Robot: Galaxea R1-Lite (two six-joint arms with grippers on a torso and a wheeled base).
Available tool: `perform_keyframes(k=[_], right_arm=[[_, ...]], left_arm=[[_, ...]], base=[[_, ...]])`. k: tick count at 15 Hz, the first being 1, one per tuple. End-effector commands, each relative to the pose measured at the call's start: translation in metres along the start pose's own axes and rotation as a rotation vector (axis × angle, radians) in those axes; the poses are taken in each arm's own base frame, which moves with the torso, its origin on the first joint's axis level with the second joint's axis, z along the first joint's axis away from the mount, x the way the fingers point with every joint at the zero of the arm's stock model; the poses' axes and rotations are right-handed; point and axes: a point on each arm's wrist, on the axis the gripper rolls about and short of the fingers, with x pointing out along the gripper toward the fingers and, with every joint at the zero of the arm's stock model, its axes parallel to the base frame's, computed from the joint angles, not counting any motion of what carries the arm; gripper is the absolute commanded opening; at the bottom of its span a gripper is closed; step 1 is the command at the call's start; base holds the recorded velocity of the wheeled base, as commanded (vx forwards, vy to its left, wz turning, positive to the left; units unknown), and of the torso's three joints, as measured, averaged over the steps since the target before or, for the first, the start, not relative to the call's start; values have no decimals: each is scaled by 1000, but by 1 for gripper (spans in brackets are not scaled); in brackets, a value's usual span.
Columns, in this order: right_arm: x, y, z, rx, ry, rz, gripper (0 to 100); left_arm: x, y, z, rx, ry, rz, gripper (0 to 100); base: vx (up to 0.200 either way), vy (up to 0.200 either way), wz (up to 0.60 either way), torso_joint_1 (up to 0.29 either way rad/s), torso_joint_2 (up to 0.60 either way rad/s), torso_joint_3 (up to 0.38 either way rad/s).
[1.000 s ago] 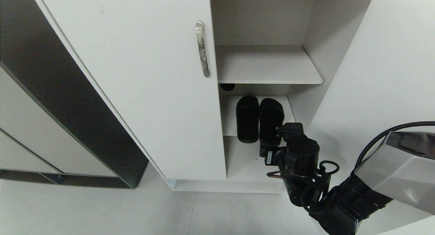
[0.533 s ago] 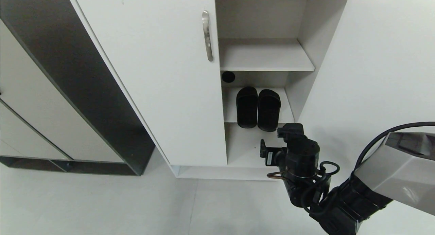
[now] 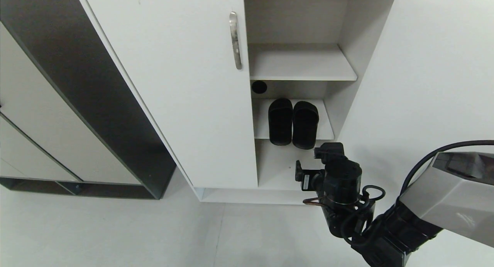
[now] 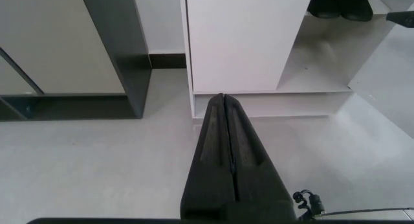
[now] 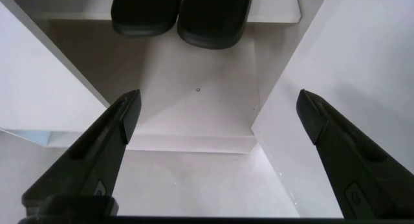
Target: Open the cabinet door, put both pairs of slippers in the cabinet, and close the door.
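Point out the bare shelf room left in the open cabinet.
The upper shelf is bare from the closed door to the side wall. The bottom board, under the black slippers, is bare too, though the open right gripper hangs before it. The middle shelf is crowded: the slippers leave only narrow strips.

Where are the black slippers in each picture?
Head view: black slippers side by side on the middle shelf.
Left wrist view: slippers far off, above the bottom board.
Right wrist view: slippers close up, overhanging the shelf edge.
Shared landmark: the bare bottom board just under them.
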Motion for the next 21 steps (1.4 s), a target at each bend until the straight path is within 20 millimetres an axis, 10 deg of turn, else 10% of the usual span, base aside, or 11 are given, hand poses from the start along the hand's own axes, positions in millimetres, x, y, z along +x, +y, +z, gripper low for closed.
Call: perform_keyframes(k=[1, 21], right_arm=[[1, 1, -5, -9, 9, -1, 100], [0, -3, -14, -42, 16, -3, 100]], left_arm=[[0, 0, 0, 2, 1, 0, 0], [0, 0, 0, 3, 1, 1, 0]], base=[[0, 0, 0, 0, 0, 0], [0, 0, 0, 4, 2, 159]])
